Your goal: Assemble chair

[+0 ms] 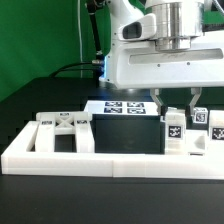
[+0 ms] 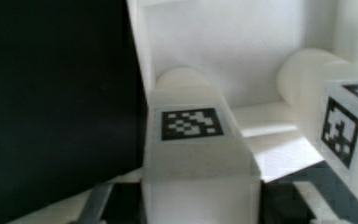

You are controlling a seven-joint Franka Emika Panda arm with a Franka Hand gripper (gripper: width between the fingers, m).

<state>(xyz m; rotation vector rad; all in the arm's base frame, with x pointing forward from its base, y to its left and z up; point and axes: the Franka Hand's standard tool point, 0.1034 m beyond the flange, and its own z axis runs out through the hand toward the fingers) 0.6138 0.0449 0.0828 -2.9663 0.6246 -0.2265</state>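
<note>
The gripper (image 1: 177,110), jaws narrow on the sides of an upright chair leg (image 2: 197,140), grips it from above, about to let it go.

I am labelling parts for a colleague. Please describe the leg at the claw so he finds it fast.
Find the long white rail in front. Toward the exterior view's right, tagged white blocks stand behind it. The leg is the only one the claw grips.
</note>
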